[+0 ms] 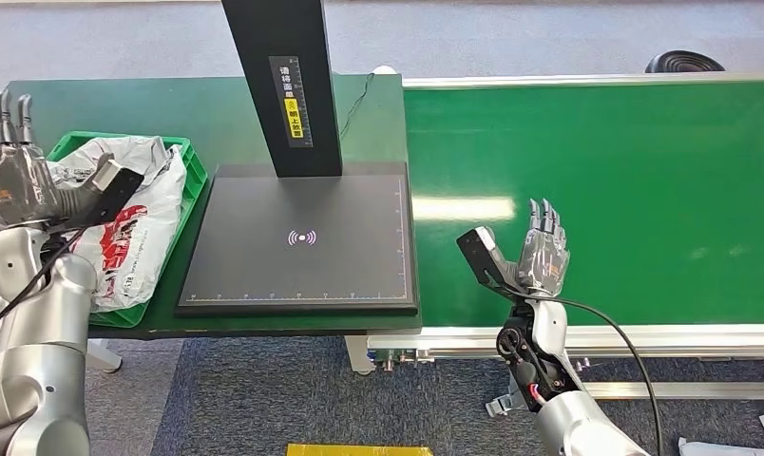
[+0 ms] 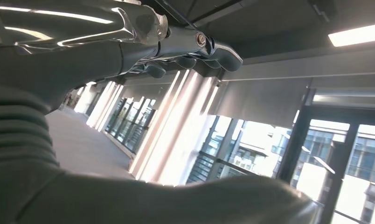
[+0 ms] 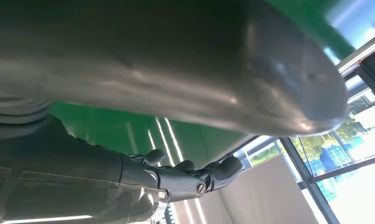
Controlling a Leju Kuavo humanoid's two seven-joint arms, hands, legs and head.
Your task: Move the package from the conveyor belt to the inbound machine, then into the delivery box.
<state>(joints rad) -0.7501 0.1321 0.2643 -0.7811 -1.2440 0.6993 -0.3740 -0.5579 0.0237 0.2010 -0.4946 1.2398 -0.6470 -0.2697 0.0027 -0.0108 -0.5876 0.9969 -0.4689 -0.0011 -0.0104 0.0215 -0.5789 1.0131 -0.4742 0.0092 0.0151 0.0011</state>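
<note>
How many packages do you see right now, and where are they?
1. A white plastic-wrapped package with red print lies in the green delivery box, left of the inbound machine. The conveyor belt carries none; another could be hidden beneath it.

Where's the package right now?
In the head view, the package lies in the green tray at far left, beside the black scanner platform, under the raised left hand.
</note>
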